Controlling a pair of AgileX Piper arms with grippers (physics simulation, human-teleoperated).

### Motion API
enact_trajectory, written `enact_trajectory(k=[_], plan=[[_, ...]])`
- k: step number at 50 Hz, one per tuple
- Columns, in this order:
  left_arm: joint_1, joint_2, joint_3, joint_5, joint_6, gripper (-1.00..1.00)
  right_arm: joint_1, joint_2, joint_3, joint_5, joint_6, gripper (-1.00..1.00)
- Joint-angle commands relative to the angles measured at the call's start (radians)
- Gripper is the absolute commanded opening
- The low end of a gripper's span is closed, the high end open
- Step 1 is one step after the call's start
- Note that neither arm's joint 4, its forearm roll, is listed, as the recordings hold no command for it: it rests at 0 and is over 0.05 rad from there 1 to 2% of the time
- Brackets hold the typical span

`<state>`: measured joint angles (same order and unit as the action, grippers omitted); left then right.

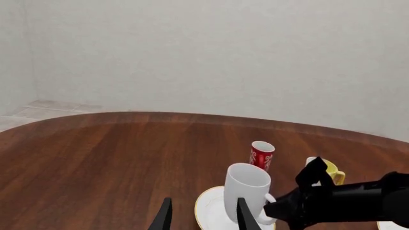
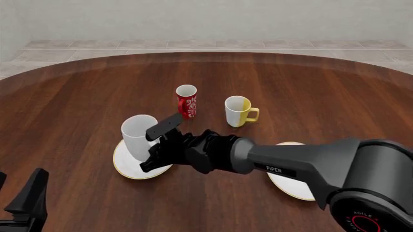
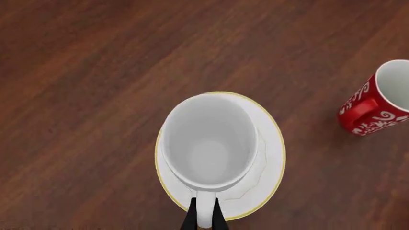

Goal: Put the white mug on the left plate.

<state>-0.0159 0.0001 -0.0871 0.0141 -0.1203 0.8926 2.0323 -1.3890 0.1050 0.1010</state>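
The white mug (image 2: 137,135) stands upright on the left plate (image 2: 125,166), a white plate with a thin yellow rim. My right gripper (image 2: 156,145) reaches across from the right and is shut on the mug's loop handle. In the right wrist view the fingertips (image 3: 191,218) pinch the handle just below the mug (image 3: 208,143), which sits over the plate (image 3: 271,148). My left gripper (image 2: 22,200) waits open at the near left edge. Its view shows the mug (image 1: 246,187) and plate (image 1: 208,208) just ahead.
A red patterned cup (image 2: 185,101) and a white mug with a yellow side (image 2: 237,111) stand behind the plate. A second plate (image 2: 289,187) lies to the right, partly under my right arm. The round wooden table ends at a tiled floor.
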Motion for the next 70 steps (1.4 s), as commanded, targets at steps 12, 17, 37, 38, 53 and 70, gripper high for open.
enact_trajectory(k=[12, 17, 37, 38, 53, 70], plan=[[0.000, 0.000, 0.003, -0.002, 0.000, 1.00, 0.000, 0.007, 0.000, -0.004, 0.008, -1.00], [0.000, 0.000, 0.002, -0.003, -0.001, 1.00, 0.000, 0.010, -0.001, -0.003, 0.010, -1.00], [0.001, 0.000, 0.000, -0.001, 0.000, 1.00, 0.001, 0.013, -0.001, -0.003, 0.018, -1.00], [0.001, 0.000, 0.001, -0.001, -0.001, 1.00, 0.000, 0.014, -0.001, -0.002, 0.019, -1.00], [-0.004, 0.000, 0.002, 0.002, 0.001, 1.00, -0.003, 0.012, 0.003, -0.007, 0.021, -1.00], [-0.008, 0.000, 0.005, 0.002, 0.001, 1.00, -0.002, 0.016, 0.011, -0.016, 0.032, -1.00]])
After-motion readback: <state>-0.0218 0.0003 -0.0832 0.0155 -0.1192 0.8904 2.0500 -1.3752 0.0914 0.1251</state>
